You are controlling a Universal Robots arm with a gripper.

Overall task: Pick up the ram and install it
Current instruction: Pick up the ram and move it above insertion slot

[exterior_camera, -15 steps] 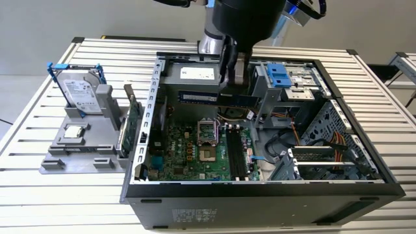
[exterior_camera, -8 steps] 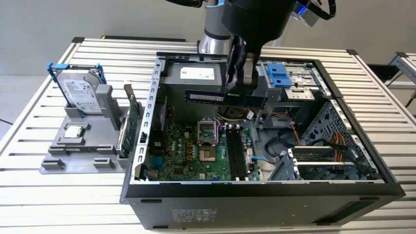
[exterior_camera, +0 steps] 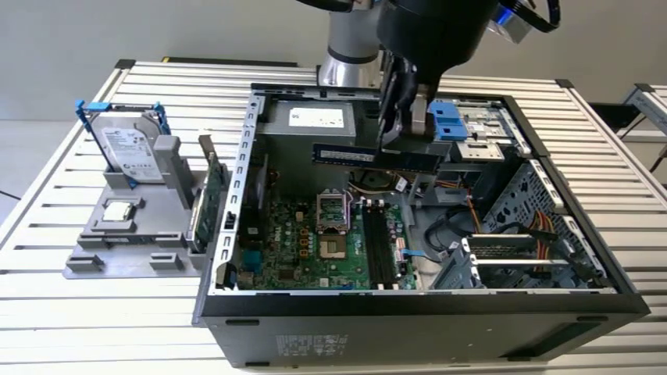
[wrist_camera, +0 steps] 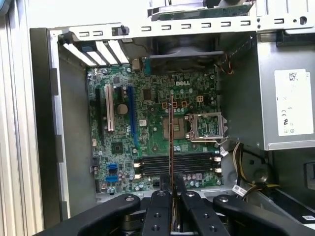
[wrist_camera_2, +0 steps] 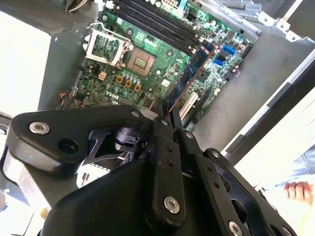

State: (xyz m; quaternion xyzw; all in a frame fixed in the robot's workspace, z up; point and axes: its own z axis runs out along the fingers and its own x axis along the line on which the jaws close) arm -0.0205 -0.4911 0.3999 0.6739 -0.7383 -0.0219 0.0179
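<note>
While my claw (exterior_camera: 401, 147) is clenched on the ram (exterior_camera: 360, 157), I count the picking-up half of the job as done. I grip the stick on its flat sides, off-centre toward the exterior view's right, and it hangs level in the air above the open computer case (exterior_camera: 240, 180), clear of everything inside. In the first wrist view I see the ram (wrist_camera: 171, 140) edge-on, running out from between my fingertips (wrist_camera: 164, 192) over the green motherboard (wrist_camera: 147, 132). The memory slots (wrist_camera: 174, 164) lie below it, dark and, as far as I can tell, all unfilled. The stick crosses them instead of running along them, and the exterior view shows the same: the ram lies sideways while the slots (exterior_camera: 377, 250) run toward the camera. So I judge the installing half as not begun; the stick is neither lined up with a slot nor touching one. Off on the table, the hard drive (exterior_camera: 130, 148) and the green card (exterior_camera: 214, 199) stand in their grey holder beside the case.
</note>
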